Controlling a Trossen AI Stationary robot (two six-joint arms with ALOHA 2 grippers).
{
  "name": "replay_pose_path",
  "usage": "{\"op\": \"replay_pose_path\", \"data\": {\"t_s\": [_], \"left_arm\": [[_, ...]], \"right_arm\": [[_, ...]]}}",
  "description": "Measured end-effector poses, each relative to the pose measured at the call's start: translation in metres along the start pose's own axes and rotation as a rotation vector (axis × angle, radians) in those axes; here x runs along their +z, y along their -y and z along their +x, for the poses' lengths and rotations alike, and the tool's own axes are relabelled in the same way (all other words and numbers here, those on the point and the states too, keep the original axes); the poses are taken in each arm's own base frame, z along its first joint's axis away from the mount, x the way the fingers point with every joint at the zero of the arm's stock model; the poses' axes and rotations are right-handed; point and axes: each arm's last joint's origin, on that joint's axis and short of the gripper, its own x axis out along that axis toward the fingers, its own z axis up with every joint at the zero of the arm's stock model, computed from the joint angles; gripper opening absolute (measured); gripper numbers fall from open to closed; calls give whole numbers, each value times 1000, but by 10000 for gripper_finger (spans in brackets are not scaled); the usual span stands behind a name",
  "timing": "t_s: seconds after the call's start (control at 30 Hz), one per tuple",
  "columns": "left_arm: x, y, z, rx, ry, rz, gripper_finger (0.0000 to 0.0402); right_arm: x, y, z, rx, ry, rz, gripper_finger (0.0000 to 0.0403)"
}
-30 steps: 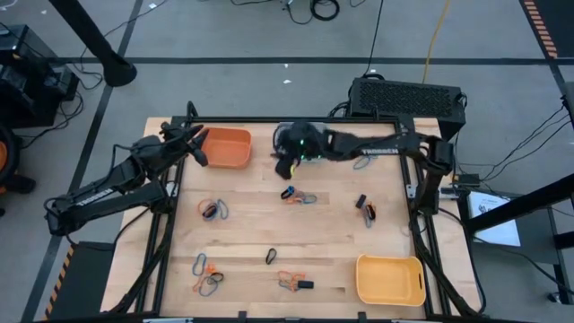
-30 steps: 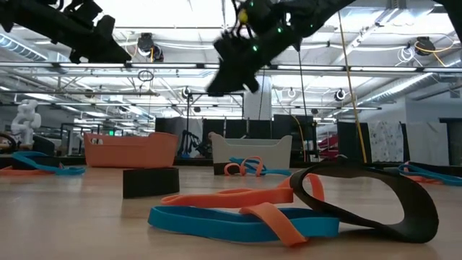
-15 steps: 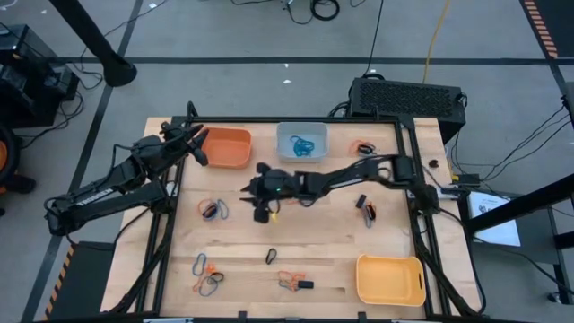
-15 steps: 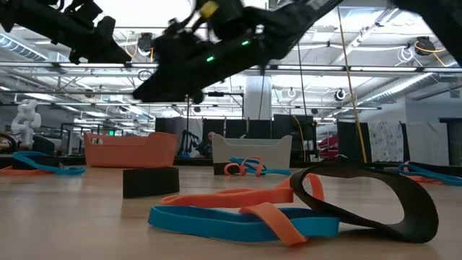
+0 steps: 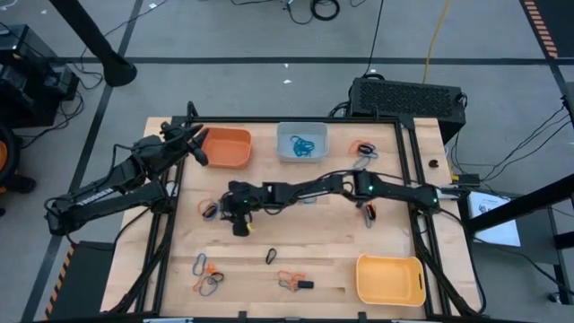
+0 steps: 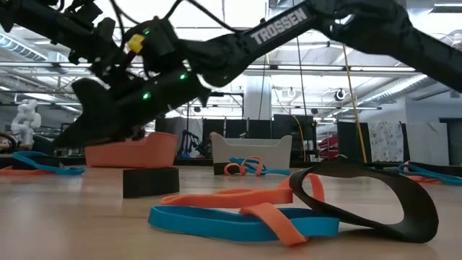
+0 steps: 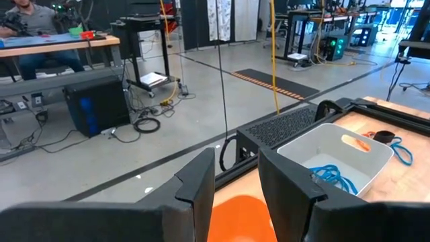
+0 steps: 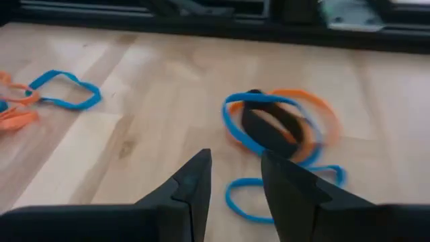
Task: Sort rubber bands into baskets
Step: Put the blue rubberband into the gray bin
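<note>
Three baskets stand on the wooden table: orange (image 5: pixel 229 148) at the far left, pale blue-grey (image 5: pixel 301 142) with blue bands in it, and yellow (image 5: pixel 390 278) at the near right. Rubber bands lie loose in small clusters (image 5: pixel 206 274) (image 5: pixel 291 281) (image 5: pixel 363 148). My right gripper (image 5: pixel 224 206) reaches across the table, low and open, just short of a cluster of blue, orange and black bands (image 8: pixel 279 128), touching none. My left gripper (image 5: pixel 199 144) hangs open over the orange basket's left rim (image 7: pixel 238 215).
A black box (image 5: pixel 408 94) sits behind the table's far right corner. Wide black bands lie among the other bands (image 6: pixel 150 180) (image 5: pixel 305 284). My right arm (image 5: pixel 359 187) spans the table's middle. More bands lie beside the near cluster (image 8: pixel 64 91) and in the low view's foreground (image 6: pixel 289 209).
My right gripper has swung from over the pale blue-grey basket toward the table's left and near side, sinking low toward the band cluster at the left centre. The pale basket now shows uncovered. No band has moved.
</note>
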Motion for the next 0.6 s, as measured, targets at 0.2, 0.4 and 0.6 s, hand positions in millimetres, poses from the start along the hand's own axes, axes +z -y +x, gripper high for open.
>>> {"op": "replay_pose_path", "data": {"t_s": [0.2,0.4,0.6], "left_arm": [[0,0,0,2,-1,1,123],[0,0,0,3,0,0,123],[0,0,0,2,0,0,123]], "right_arm": [[-18,0,10,5,-79,33,123],[-26,1,15,-20,-86,83,123],[-27,1,15,-50,-90,95,111]]}}
